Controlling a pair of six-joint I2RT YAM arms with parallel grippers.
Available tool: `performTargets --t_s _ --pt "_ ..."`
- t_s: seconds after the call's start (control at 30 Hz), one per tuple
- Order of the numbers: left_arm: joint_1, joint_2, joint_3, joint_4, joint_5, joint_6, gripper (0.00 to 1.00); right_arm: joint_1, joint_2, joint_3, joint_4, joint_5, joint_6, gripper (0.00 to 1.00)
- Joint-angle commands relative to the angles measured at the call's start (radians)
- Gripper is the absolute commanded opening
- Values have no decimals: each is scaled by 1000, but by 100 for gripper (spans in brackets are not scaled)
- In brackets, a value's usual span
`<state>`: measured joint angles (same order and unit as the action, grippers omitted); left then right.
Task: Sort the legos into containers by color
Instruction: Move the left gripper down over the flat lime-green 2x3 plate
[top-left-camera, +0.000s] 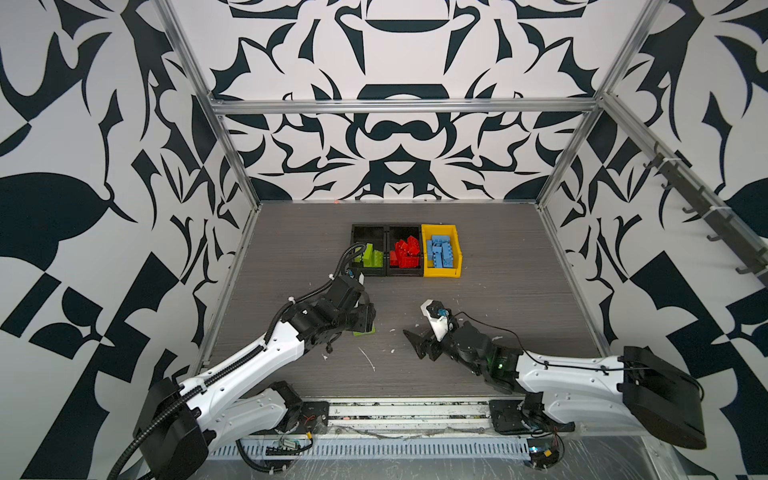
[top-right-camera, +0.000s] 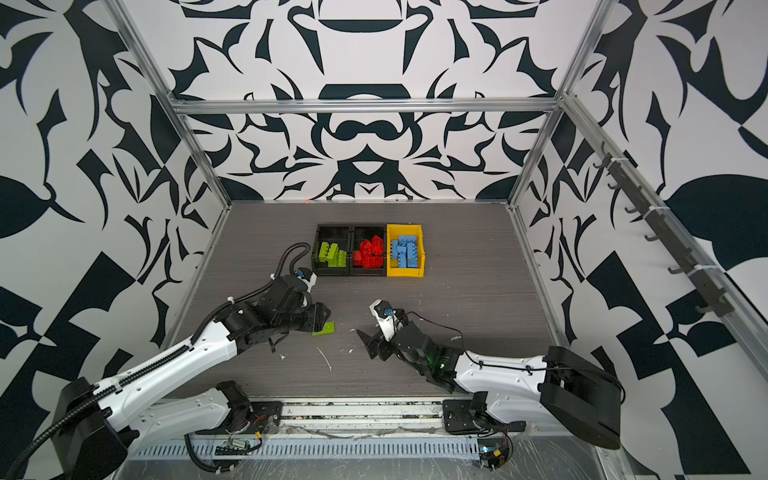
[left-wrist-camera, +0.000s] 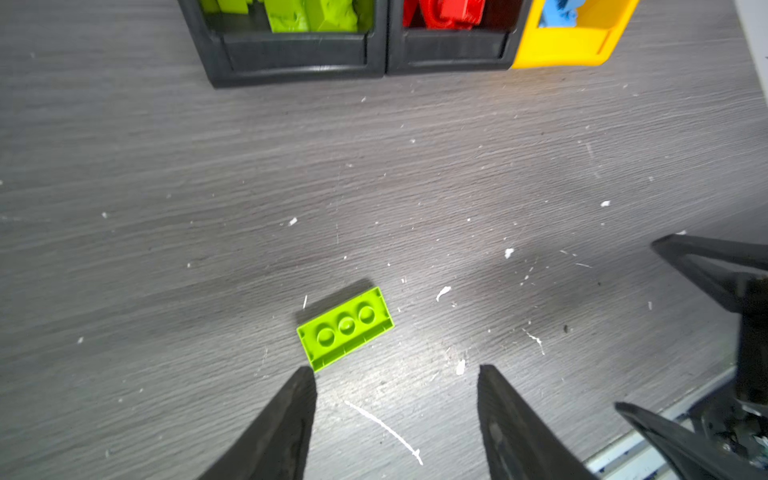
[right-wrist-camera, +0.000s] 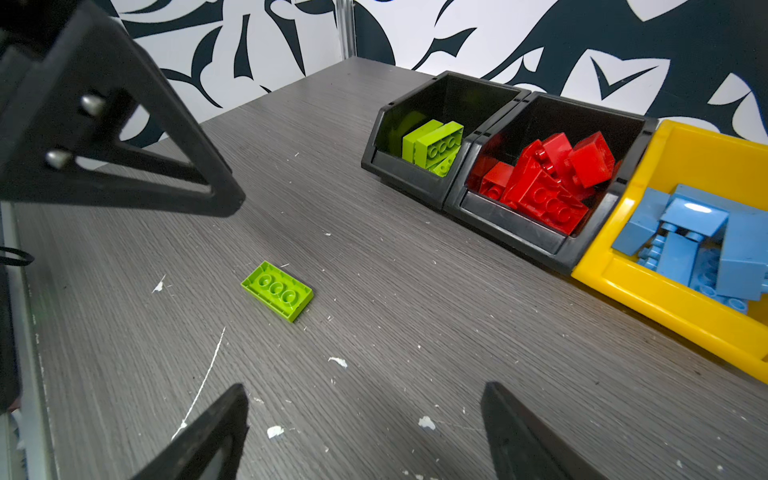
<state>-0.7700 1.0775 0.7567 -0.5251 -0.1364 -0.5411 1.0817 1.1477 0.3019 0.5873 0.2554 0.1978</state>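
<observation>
One loose lime green lego (left-wrist-camera: 345, 327) lies hollow side up on the grey table, also seen in both top views (top-left-camera: 365, 330) (top-right-camera: 324, 328) and the right wrist view (right-wrist-camera: 276, 290). My left gripper (left-wrist-camera: 395, 369) hangs open just short of it; one fingertip is by the brick's near corner, with nothing between the jaws. My right gripper (right-wrist-camera: 365, 385) is open and empty, to the right (top-left-camera: 413, 343). At the back stand the containers: a black bin (top-left-camera: 368, 227) with green legos (top-left-camera: 372, 255), a joined black bin (top-left-camera: 405, 227) with red legos (top-left-camera: 405, 253), and a yellow bin (top-left-camera: 441, 272) with blue legos (top-left-camera: 441, 251).
White scraps and a thin white streak (top-left-camera: 368, 359) litter the table near the front. Patterned walls and aluminium frame posts (top-left-camera: 232, 158) close in the sides and back. A slotted rail (top-left-camera: 374, 449) runs along the front edge.
</observation>
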Motion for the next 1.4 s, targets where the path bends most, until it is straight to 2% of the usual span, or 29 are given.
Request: performTargets --t_s 0.0,0.2,0.53,1.13,1.37 --pt "-13 39 -27 -60 18 -29 65 0 14 40 18 15 -16 90" --pt "-64 78 -44 -27 48 -45 63 0 14 46 4 10 -18 90" --pt "-72 189 -52 17 135 -33 61 -1 -9 37 0 22 -23 90" --pt "-71 414 60 56 109 46 62 0 2 45 -11 18 -26 90" --pt "-59 498 112 35 66 86 62 0 -6 42 -12 21 -26 90"
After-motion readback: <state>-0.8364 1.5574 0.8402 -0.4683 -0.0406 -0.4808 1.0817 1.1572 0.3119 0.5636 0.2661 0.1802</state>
